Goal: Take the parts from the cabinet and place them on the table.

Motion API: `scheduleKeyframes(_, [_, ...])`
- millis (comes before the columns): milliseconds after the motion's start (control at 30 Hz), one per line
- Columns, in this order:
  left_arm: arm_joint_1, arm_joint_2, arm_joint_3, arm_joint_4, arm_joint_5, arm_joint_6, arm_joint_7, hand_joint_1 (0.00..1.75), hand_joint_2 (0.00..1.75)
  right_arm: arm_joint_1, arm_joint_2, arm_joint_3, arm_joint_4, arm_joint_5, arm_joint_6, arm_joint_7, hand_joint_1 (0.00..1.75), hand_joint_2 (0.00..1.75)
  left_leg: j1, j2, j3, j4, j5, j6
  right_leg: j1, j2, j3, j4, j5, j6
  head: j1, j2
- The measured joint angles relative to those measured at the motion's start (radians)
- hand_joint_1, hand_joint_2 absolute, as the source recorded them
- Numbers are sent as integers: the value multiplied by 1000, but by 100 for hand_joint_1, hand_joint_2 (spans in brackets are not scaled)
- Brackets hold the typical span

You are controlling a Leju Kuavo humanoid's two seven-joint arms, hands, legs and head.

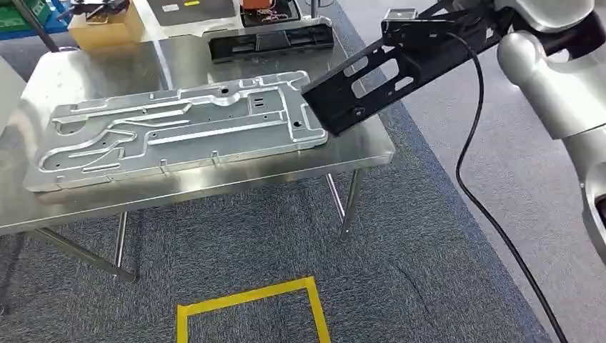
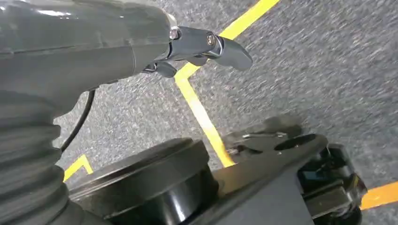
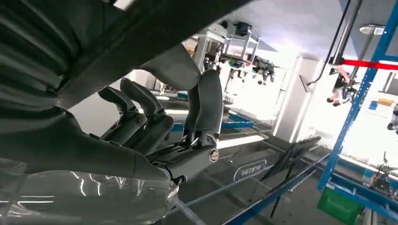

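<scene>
the right hand (image 3: 159,126) holds a black part (image 1: 386,78) over the table's (image 1: 357,146) right edge; the left hand (image 2: 206,47) looks empty, fingers mostly hidden.

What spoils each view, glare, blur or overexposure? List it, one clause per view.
Head view: sharp, with soft ceiling-light glare on the steel table and the silver machined plate. Left wrist view: the carpet and yellow floor tape smear with motion blur. Right wrist view: the bright background is blown out behind the right hand, and the black part reads as a silhouette.
</scene>
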Motion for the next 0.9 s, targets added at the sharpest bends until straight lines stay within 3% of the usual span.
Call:
scheduleKeyframes(33, [1, 0, 0, 0, 0, 0, 0, 0, 175, 1, 1, 0, 3, 0, 0, 0, 175, 175, 0, -1, 12, -73, 88, 7, 1, 5, 20, 3, -14, 3, 0, 0])
scheduleKeyframes(67, [5, 0, 0, 0, 0, 0, 0, 0, 175, 5, 2, 0, 6, 0, -2, -1, 175, 175, -3, -1, 22, -138, 206, 15, 0, 2, 28, -2, -28, 6, 0, 0])
scheduleKeyframes(100, [10, 1, 0, 0, 0, 0, 1, 0, 175, 10, 5, 3, 17, 0, -8, 0, 175, 175, -10, -2, 17, -171, 251, 18, 5, 7, 46, 8, -43, 11, 0, 0])
scheduleKeyframes(200, [0, 0, 0, 0, -4, -1, 3, 0, 175, 16, 7, 5, 26, 0, -10, -2, 175, 175, -14, -1, 29, -159, 234, 26, 3, 14, 55, -4, -63, 32, 0, 0])
scheduleKeyframes(233, [-2, 0, 1, 0, -6, -2, 4, 0, 175, 15, 7, 1, 28, 0, -6, -2, 175, 175, -9, 1, 41, -173, 235, 31, -1, 13, 58, -5, -71, 39, 0, 0])
scheduleKeyframes(267, [-3, 0, 1, 0, -8, -4, 5, 0, 175, 13, 8, -6, 34, 0, 3, -1, 175, 175, -8, 1, 50, -181, 232, 38, -2, 4, 51, 19, -81, 40, 0, 0])
scheduleKeyframes(300, [-5, 0, 0, 0, -10, -7, 8, 0, 175, 4, 11, -7, 50, 6, 14, 0, 175, 175, -9, 1, 54, -182, 227, 46, 0, 1, 19, 73, -107, 39, 0, 0])
scheduleKeyframes(367, [-12, 0, 0, 0, -17, -12, 12, 0, 175, -19, 40, -2, 123, 30, 22, -2, 175, 175, -10, -2, 60, -181, 215, 54, 3, 2, -92, 244, -164, 42, 0, 0])
scheduleKeyframes(400, [-13, 0, 0, 0, -17, -12, 14, 0, 175, -31, 73, 3, 171, 44, 12, -8, 175, 175, -11, -3, 65, -180, 208, 54, 3, 2, -144, 309, -168, 43, 0, 0])
scheduleKeyframes(433, [-13, 1, 1, 0, -18, -13, 16, 0, 175, -41, 114, 6, 241, 62, -4, -9, 175, 175, -12, -3, 73, -178, 200, 52, 3, 1, -172, 321, -146, 42, 0, 0])
scheduleKeyframes(467, [-13, 1, 1, 0, -19, -14, 18, 0, 175, -49, 156, 7, 300, 77, -31, -8, 175, 175, -14, -3, 84, -175, 190, 50, 4, 1, -175, 290, -99, 39, 0, 0])
scheduleKeyframes(533, [-17, 0, 0, 0, -24, -17, 19, 0, 175, -60, 240, 8, 409, 98, -81, 5, 175, 175, -16, -1, 109, -168, 166, 47, 5, 1, -126, 119, 37, 28, 0, 0])
scheduleKeyframes(567, [-19, -1, 0, 0, -27, -17, 21, 0, 175, -63, 271, 8, 453, 106, -100, 10, 175, 175, -17, -1, 114, -165, 154, 44, 10, 2, -107, 41, 78, 19, 0, 0])
scheduleKeyframes(633, [-25, -4, 0, 0, -27, -18, 22, 0, 175, -75, 347, 10, 543, 114, -130, 9, 175, 175, -19, -2, 110, -158, 150, 34, 16, 2, -88, 18, 54, 11, 0, 0])
scheduleKeyframes(700, [-28, -4, 0, 0, -29, -17, 22, 0, 175, -76, 399, 10, 602, 119, -134, 8, 175, 175, -14, -3, 111, -164, 148, 26, 22, 2, -89, 19, 50, 4, 0, 0])
scheduleKeyframes(767, [-28, -2, 0, 0, -31, -16, 21, 0, 175, -77, 441, 10, 640, 120, -138, 8, 175, 175, -18, -4, 110, -156, 133, 11, 6, -4, -70, -1, 51, -2, 0, 0])
scheduleKeyframes(800, [-28, -2, 0, 0, -31, -16, 20, 0, 175, -82, 458, 10, 654, 121, -143, 8, 175, 175, -16, -2, 90, -111, 110, 0, 4, -4, -64, -4, 48, -6, 0, 0])
scheduleKeyframes(867, [-29, -2, 0, 0, -33, -16, 20, 0, 175, -87, 481, 10, 690, 122, -144, 8, 175, 175, -4, 0, 12, 42, 48, -11, 4, -8, -59, -4, 42, -11, 0, 0])
scheduleKeyframes(900, [-28, -2, -1, 0, -38, -18, 20, 0, 175, -86, 493, 10, 706, 122, -144, 6, 175, 175, 3, 0, -28, 112, 30, -17, 3, -8, -55, -4, 38, -11, 0, 0])
